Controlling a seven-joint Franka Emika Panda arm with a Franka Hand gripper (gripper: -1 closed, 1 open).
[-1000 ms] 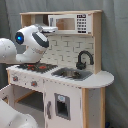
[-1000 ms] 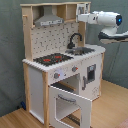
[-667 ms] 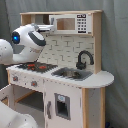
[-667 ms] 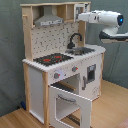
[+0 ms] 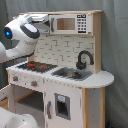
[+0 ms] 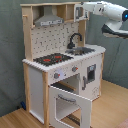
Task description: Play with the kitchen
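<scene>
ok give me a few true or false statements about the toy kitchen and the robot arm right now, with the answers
1. The windowed oven door under the black-red hob hangs open. True.
2. The black tap stands behind the sink. True.
3. The white robot arm reaches down into the sink. False: it is up at the top of the pale wood and white toy kitchen, by the microwave.
4. A pot stands on the hob. False: nothing stands on it.
5. The grey hood hangs above the hob. True.
6. The narrow white door under the sink is swung open. False: it is shut.
</scene>
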